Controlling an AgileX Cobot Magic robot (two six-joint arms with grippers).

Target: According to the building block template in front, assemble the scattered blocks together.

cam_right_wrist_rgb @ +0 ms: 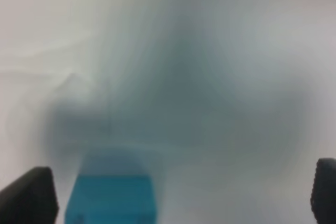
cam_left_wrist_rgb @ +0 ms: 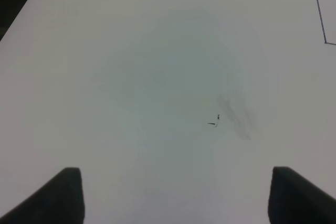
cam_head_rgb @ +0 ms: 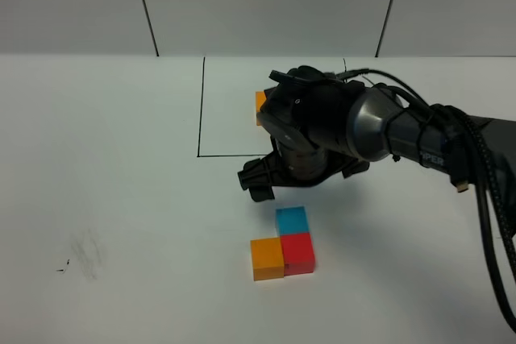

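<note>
Three blocks [cam_head_rgb: 284,246] sit joined on my counter [cam_head_rgb: 121,199]; my right claw [cam_right_wrist_rgb: 178,192] gapes wide above them, empty; left claw [cam_left_wrist_rgb: 176,195] parted, empty.

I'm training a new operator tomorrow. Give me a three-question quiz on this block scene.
1. True or false: the blue cube touches the red cube.
2. The orange cube sits on which side of the red one in the exterior view? A) left B) right
3. What hides most of the framed template?

Key: 1 true. 2 A. 3 The right arm; its right gripper stands open above the cubes.
</note>
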